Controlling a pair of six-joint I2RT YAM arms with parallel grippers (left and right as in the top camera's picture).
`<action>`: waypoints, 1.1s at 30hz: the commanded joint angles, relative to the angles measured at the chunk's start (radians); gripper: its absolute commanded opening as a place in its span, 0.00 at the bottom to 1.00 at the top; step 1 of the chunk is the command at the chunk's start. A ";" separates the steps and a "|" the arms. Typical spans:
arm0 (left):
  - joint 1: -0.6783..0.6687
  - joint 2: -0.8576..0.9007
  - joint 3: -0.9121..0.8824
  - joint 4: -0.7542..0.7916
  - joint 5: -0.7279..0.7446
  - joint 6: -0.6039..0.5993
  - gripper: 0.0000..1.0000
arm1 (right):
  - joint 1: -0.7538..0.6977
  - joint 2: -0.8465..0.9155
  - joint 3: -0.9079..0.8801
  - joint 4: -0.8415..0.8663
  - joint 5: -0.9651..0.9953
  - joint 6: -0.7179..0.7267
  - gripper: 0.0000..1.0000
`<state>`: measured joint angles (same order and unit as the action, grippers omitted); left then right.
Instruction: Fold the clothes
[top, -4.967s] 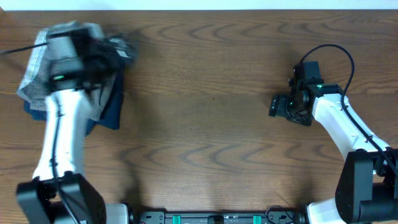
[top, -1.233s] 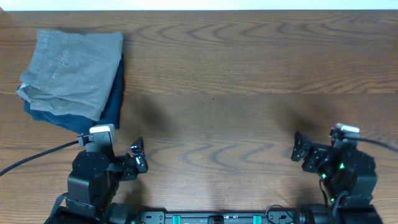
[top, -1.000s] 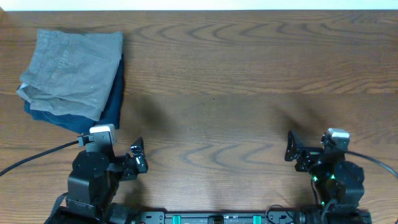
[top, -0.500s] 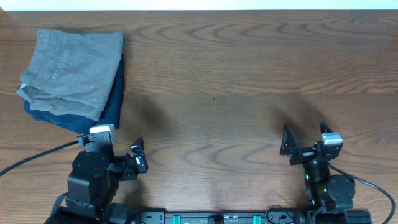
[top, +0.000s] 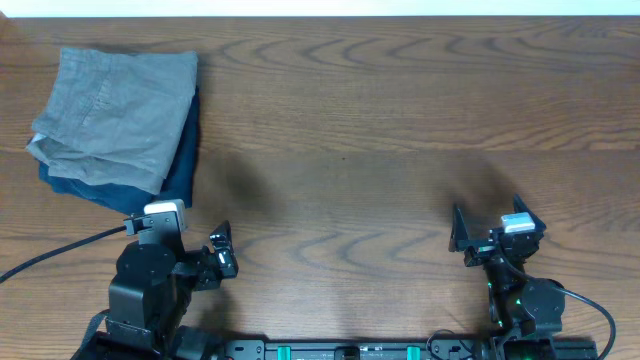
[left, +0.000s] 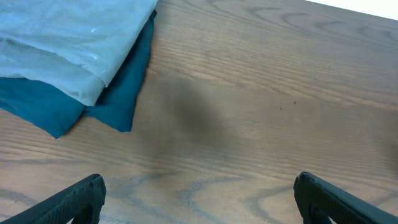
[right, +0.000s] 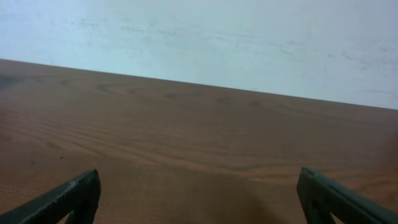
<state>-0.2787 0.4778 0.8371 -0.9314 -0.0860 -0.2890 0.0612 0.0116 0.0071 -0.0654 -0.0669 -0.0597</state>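
— Place of the grey shorts?
— Lies folded in the far left corner of the table. Rests on top of the dark blue garment and covers most of it, except a blue border at the near and right edges.
— State of the left gripper?
— Released, fingers wide apart, nothing between. Hovers high at the front edge, well apart from the shorts.
— And the right gripper?
— Released too, fingers spread, grasping nothing, near the front right of the table.
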 joint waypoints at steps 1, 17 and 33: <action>-0.003 -0.001 -0.007 0.001 -0.015 -0.008 0.98 | 0.010 -0.007 -0.002 -0.005 0.008 -0.020 0.99; -0.003 -0.001 -0.007 0.001 -0.015 -0.008 0.98 | 0.010 -0.006 -0.002 -0.005 0.008 -0.020 0.99; 0.014 -0.050 -0.016 -0.037 -0.017 0.009 0.98 | 0.010 -0.006 -0.002 -0.005 0.008 -0.020 0.99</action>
<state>-0.2771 0.4610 0.8364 -0.9463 -0.0864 -0.2878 0.0616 0.0116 0.0071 -0.0654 -0.0669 -0.0635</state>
